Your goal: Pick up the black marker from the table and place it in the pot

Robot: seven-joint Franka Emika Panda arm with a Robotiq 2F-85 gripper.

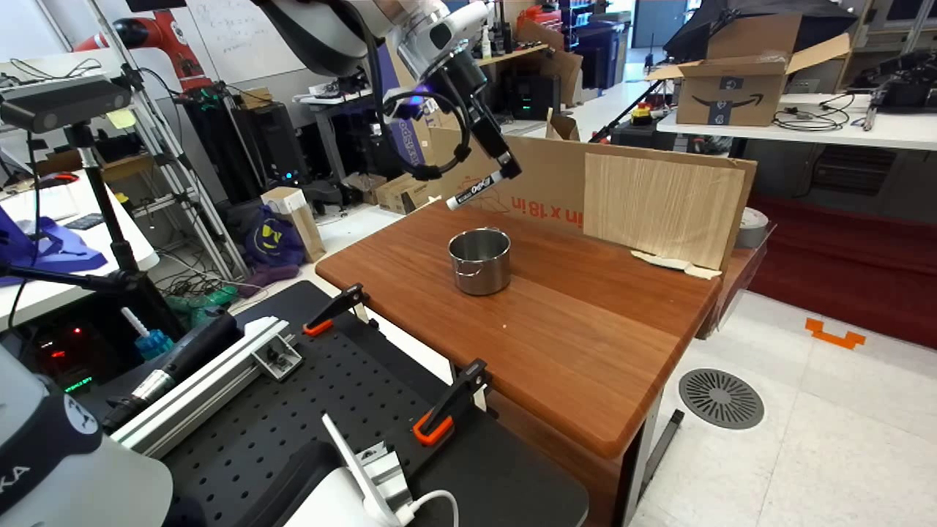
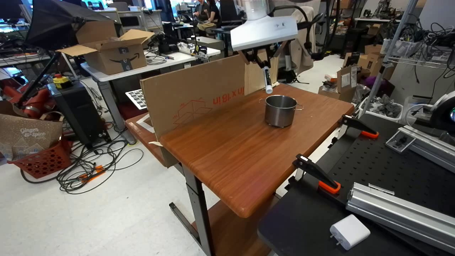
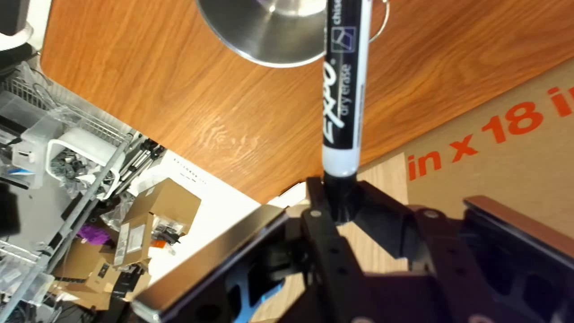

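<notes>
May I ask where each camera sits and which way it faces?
Exterior view: over the black perforated metal board, facing the reddish-brown wooden table; white robot arm shows.
Exterior view: off a table corner, facing down; white wrist shows.
Wrist view: wrist-mounted, facing the table past black fingers.
Both exterior views share the round silver metal pot.

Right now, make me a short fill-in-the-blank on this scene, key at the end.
1. The gripper holds a marker whose large white brand name reads ____.
2. The pot stands on the table with its open top facing ____.
3. The red number on the cardboard in the wrist view is ____.
4. Both exterior views show ____ black-and-orange clamps.

Missing words: EXPO; up; 18; two.
</notes>
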